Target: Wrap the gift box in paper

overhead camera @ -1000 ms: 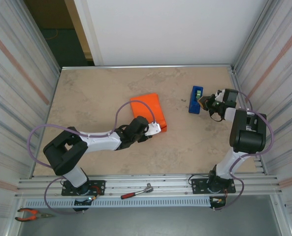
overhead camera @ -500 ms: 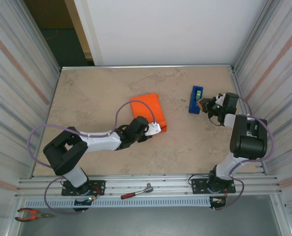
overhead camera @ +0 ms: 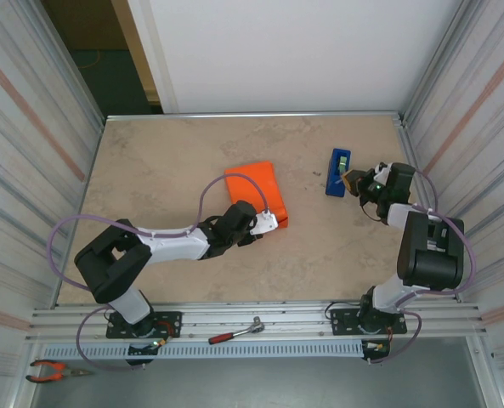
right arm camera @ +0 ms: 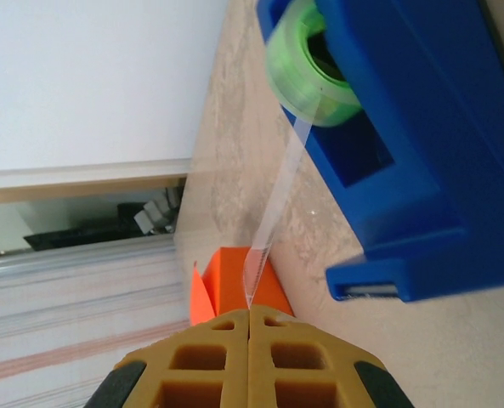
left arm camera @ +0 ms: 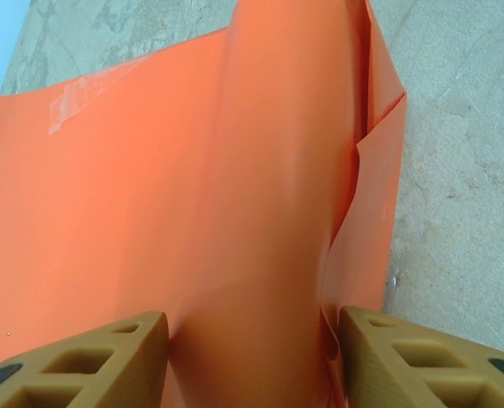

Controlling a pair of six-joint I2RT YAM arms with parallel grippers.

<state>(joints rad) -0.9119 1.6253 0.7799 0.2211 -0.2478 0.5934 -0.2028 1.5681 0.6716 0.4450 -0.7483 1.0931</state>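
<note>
Right now the desk (overhead camera: 150,170) carries everything, and the gift box (overhead camera: 253,191) sits just ahead of my left gripper (left arm camera: 252,340), already covered by the paper (left arm camera: 192,195). I judge the sheet to be light, thin and springy. It will crease or tear if dragged, and a loose flap stands off beside the right-hand finger. The box underneath should be stiff, so the safest hold is across its two flanks, through the paper.

That is how the left gripper sits: spread about halfway, with the orange hump filling the gap and touching both fingers.

Directly ahead of my right gripper (right arm camera: 250,336) stands the blue tape dispenser (right arm camera: 404,127). That gripper is pressed together, pinching the end of the tape strip (right arm camera: 277,195) drawn from the green roll (right arm camera: 307,64). I expect the strip to be flimsy and sticky.
</note>
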